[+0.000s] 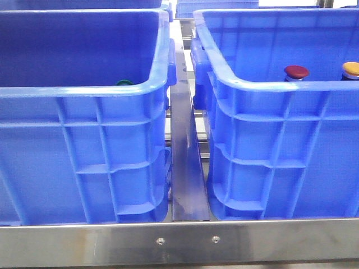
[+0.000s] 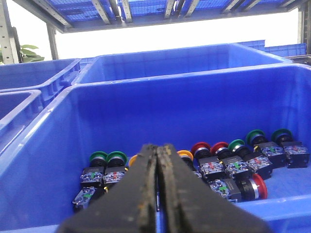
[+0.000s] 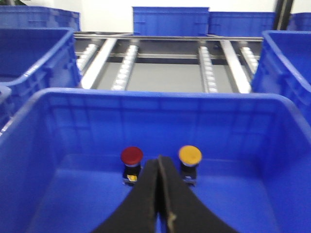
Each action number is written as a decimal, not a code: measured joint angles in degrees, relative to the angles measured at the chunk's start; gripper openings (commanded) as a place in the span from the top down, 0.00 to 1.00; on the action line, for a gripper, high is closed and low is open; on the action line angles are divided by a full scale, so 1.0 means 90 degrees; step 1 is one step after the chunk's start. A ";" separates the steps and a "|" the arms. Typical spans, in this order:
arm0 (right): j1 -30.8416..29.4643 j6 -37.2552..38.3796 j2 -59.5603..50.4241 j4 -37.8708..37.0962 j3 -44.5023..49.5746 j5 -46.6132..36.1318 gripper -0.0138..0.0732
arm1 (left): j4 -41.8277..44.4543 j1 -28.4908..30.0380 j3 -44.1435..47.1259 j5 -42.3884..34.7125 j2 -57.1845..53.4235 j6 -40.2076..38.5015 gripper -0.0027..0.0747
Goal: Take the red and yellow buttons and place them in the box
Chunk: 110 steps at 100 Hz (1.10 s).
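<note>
Both pincers are clenched and grasp nothing: my left pincer [image 2: 157, 194] hangs over the left box [image 1: 84, 129], my right pincer [image 3: 160, 194] over the right box [image 1: 280, 140]. One red button [image 3: 131, 156] and one yellow button [image 3: 189, 155] stand upright, side by side, in the right box. Front view shows only their caps. Left box holds a heap of buttons [image 2: 218, 162], partly hidden behind my fingers.

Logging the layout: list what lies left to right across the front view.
Left blue bin → green button cap → metal divider rail → right blue bin → red button → yellow button.
</note>
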 measured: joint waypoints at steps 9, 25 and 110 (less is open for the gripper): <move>0.0028 0.1138 -0.0254 -0.1137 0.0000 0.0076 0.92 | 0.0000 0.0000 0.0000 0.0000 0.0000 0.0000 0.99; 0.0310 0.2637 -0.0661 -0.2696 0.0204 0.0032 0.92 | 0.0000 0.0000 0.0000 0.0000 0.0000 0.0000 0.99; 0.0833 0.4353 -0.2944 -0.4244 0.3206 -0.1600 0.92 | 0.0000 0.0000 0.0000 -0.0005 0.0000 0.0000 0.99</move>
